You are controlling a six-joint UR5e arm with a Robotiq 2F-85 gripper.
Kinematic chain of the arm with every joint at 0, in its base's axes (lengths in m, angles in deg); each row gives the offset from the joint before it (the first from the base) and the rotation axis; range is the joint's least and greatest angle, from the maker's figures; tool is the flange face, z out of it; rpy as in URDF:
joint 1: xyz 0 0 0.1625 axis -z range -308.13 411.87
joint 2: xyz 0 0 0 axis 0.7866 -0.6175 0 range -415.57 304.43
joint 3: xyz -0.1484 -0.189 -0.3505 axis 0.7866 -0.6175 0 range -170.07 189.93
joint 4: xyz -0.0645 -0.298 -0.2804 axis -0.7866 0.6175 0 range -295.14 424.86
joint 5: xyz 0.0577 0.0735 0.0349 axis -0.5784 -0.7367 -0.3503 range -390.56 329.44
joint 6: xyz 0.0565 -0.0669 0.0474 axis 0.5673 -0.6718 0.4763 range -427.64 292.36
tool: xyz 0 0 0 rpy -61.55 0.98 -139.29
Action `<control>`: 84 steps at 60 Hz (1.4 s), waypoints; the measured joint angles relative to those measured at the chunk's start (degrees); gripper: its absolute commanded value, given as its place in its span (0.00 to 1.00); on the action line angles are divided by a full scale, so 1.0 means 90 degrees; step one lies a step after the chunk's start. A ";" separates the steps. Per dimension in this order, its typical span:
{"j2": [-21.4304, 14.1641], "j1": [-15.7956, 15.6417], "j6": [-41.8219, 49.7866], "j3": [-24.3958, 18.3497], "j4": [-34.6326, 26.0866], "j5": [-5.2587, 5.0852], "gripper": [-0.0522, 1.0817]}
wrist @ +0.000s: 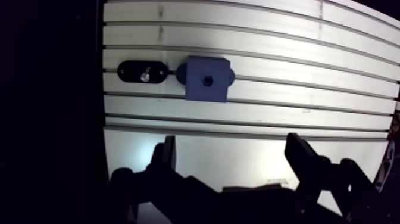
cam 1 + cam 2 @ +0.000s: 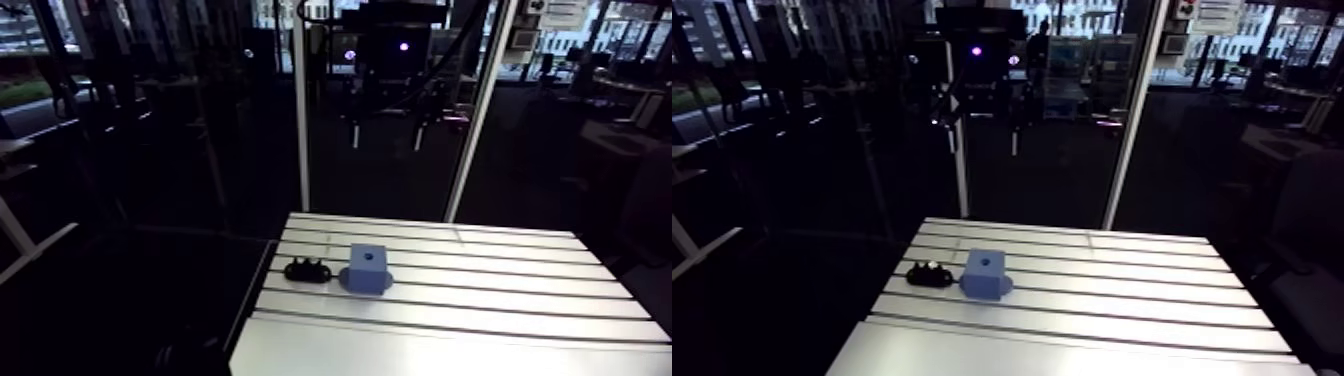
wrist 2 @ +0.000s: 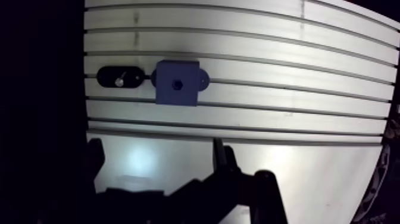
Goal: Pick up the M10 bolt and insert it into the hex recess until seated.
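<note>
My gripper (image 1: 232, 146) is spread wide and empty, held back over the slotted table (image 1: 286, 113), probably to keep everything in sight. Ahead of it the M10 bolt (image 1: 144, 75) sits in a black holder (image 1: 128, 70), presented for grabbing. Just beside that is the blue block (image 1: 202, 92), hex recess (image 1: 207, 79) facing up.

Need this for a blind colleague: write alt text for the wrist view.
An open gripper hovers above a slotted aluminium table. Ahead of it, a blue block with a central recess sits beside a black oval holder carrying a silvery bolt.
</note>
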 measured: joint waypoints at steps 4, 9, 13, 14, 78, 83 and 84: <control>0.0054 -0.0072 0.0014 0.0027 0.0117 -0.0002 0.05; 0.0139 -0.0153 0.0039 0.0070 0.0316 -0.0009 0.05; 0.0219 -0.0214 0.0073 0.0102 0.0455 -0.0010 0.05; 0.0240 -0.0230 0.0084 0.0109 0.0488 -0.0010 0.05; 0.1175 -0.0855 0.0312 0.0952 0.2856 0.0071 0.05; 0.1209 -0.0867 0.0311 0.1016 0.3013 0.0074 0.05; 0.1213 -0.0869 0.0310 0.1024 0.3033 0.0074 0.05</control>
